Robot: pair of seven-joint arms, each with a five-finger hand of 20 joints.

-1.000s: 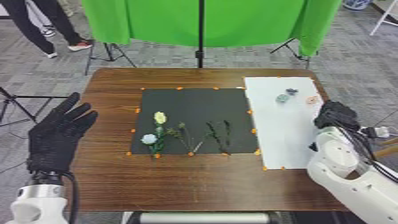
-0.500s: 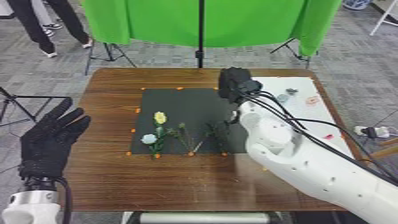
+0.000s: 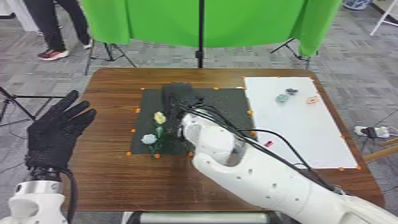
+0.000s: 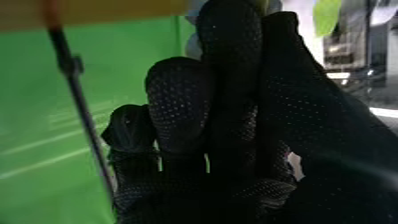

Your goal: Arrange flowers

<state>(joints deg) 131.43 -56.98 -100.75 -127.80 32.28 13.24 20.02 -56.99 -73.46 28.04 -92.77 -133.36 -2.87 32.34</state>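
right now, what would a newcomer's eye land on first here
Likely the bright green cloth hanging behind the table. Then the white right arm slanting across the table, its right hand over the dark mat, and the yellow flower on that mat's left side.

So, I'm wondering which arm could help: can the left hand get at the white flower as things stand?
Probably yes: only tabletop and black mat lie between the left hand and the white flower, while the right hand is nearer to it, over the mat.

A yellow flower and a pale-blue flower — both green-stemmed — lie close together on the black mat.
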